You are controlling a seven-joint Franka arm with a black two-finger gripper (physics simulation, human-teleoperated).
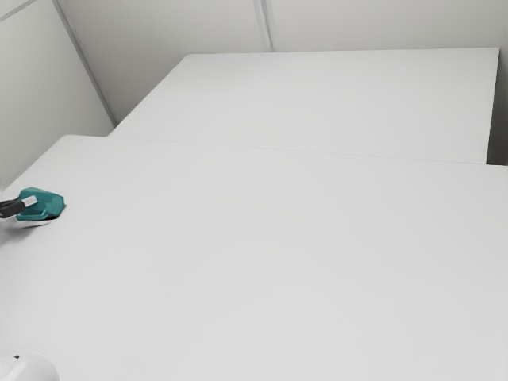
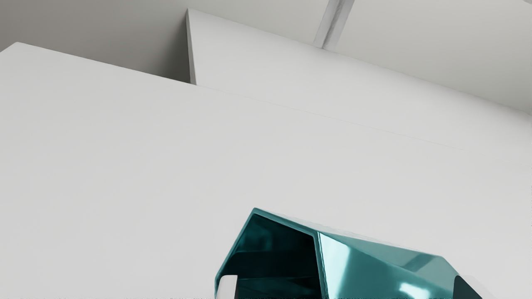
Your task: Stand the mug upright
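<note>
The gripper [image 1: 28, 202] reaches in at the exterior view's left edge, its black finger with a pale tip lying over the teal mug [image 1: 51, 204]. In the wrist view the glossy, faceted mug [image 2: 374, 265] lies on its side, its dark mouth facing one fingertip and its other end beside the other. Wide apart, the fingertips of the open gripper [image 2: 347, 286] have the mug between them, one overlapping the mouth. The mug's lower part is hidden, and firm contact from both sides cannot be made out.
The mug is at the white table [image 1: 262, 254]. Behind it a second white surface [image 1: 317, 103] adjoins the table, with pale walls beyond. A white rounded object [image 1: 28, 369] stands at the exterior view's lower left corner.
</note>
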